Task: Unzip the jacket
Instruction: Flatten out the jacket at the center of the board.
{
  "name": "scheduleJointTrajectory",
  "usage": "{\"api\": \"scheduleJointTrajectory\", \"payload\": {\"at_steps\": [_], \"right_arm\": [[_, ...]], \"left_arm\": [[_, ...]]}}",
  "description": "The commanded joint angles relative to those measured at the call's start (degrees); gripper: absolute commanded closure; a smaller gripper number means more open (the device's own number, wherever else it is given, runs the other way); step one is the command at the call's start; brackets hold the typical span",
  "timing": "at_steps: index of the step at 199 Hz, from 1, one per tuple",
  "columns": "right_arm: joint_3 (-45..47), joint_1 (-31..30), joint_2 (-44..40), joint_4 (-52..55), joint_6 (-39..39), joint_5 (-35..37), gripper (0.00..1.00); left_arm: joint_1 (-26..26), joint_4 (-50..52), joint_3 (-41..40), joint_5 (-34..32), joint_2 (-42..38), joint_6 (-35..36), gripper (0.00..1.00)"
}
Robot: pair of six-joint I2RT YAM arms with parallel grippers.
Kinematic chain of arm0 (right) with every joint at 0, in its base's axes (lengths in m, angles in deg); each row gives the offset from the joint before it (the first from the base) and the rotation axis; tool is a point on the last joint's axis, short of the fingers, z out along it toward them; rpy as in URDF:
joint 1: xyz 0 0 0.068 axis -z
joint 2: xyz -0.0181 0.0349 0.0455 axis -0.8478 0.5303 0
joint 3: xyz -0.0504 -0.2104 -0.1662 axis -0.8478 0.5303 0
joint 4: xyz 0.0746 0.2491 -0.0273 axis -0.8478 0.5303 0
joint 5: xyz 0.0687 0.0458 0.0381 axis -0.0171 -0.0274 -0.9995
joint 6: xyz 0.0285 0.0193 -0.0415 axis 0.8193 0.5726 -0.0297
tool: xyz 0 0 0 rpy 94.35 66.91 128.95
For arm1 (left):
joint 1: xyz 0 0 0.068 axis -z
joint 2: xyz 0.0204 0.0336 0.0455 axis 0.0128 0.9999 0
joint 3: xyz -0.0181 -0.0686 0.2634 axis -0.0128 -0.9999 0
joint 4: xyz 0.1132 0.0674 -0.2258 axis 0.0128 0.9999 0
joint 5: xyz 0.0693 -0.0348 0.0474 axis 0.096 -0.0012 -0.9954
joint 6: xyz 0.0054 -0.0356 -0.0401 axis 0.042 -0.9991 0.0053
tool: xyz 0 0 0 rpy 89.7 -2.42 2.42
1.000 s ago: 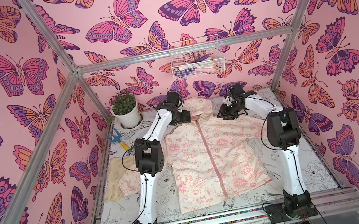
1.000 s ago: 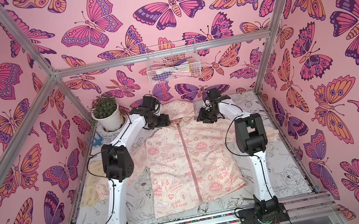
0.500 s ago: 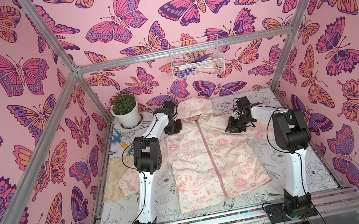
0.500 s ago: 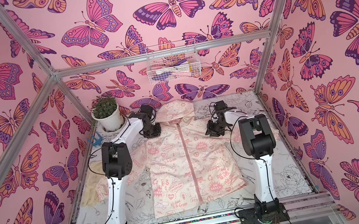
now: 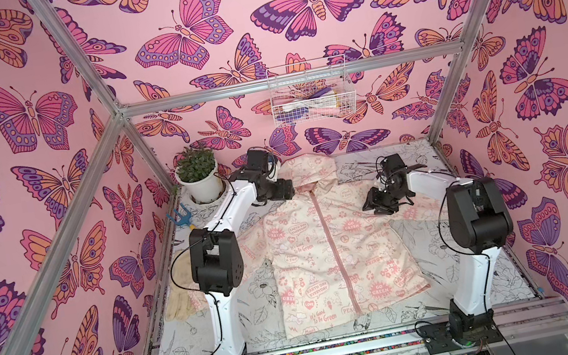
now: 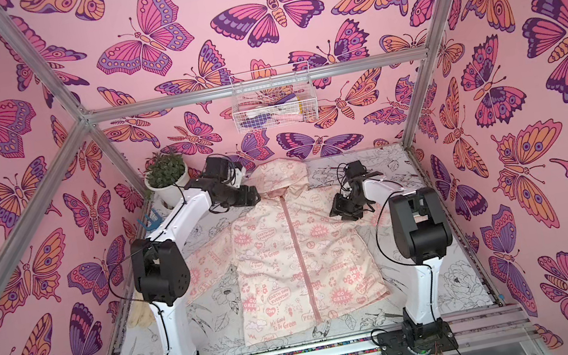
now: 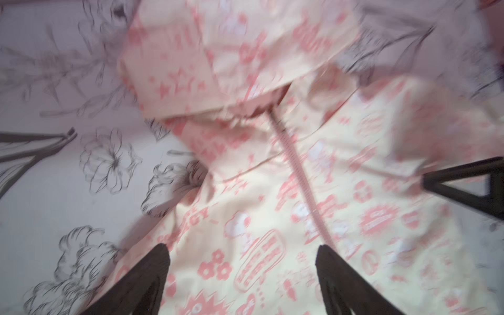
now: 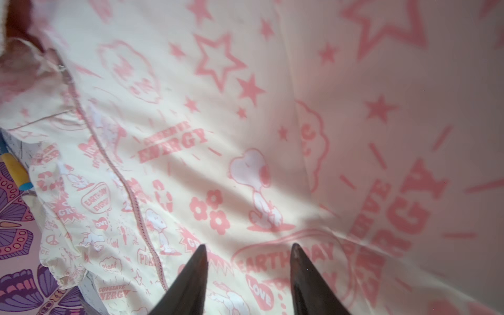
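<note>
The jacket is shown laid flat and front up in the middle of the counter in both top views. Its hood is turned toward the back wall and its pink zipper is closed down the whole front. The left fingers are spread wide above the chest panel just beside the zipper, with nothing caught between them, though that wrist view is blurred. The right fingers are likewise parted and poised over the printed cloth at the shoulder on the right arm's side, and nothing is gripped. The unzipping is judged not yet begun. The garment is taken to be light, thin and limp, so it would likely be dragged and bunched across the counter if the slider were pulled alone. Hold is therefore best taken in two places. One is the small pull tab, glimpsed at the top of the zipper. The other is the cloth of the collar beside it, which should be pinned or pinched as an anchor. The tab is small and probably slick, so a shallow pinch could easily be lost.
</note>
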Motion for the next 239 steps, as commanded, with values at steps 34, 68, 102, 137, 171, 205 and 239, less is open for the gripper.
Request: {"api": "scheduleJointTrajectory", "payload": {"at_steps": [34, 68, 102, 137, 171, 205, 239], "right_arm": [[-6.6, -0.3, -4.6, -0.7, -4.7, -4.4, 0.40], [-4.5, -1.6, -6.4, -2.2, -5.8, -5.1, 0.37], [-3.5, -2.3, -7.0, -1.6, -6.9, -4.3, 0.37], [-3.1, -2.7, -7.0, -1.0, -7.3, -3.9, 0.39], [-2.9, -2.8, -7.0, -0.5, -7.2, -3.4, 0.40], [-3.0, -2.9, -6.8, 0.0, -7.2, -2.9, 0.42], [-2.7, -3.1, -6.8, -0.1, -7.1, -2.7, 0.43]], "left_arm": [[1.7, 22.7, 41.1, 8.1, 26.6, 10.6, 0.00], [3.9, 20.5, 44.6, 3.4, 33.3, 7.0, 0.00], [4.6, 16.6, 44.6, -0.5, 36.4, 3.2, 0.02], [4.1, 13.1, 44.5, -1.5, 37.1, 0.6, 0.09], [3.0, 12.6, 43.6, 0.5, 37.3, -1.3, 0.18], [3.5, 12.6, 40.7, 0.5, 36.9, 0.6, 0.27], [5.1, 12.6, 39.9, -0.1, 37.5, 1.9, 0.34]]}}
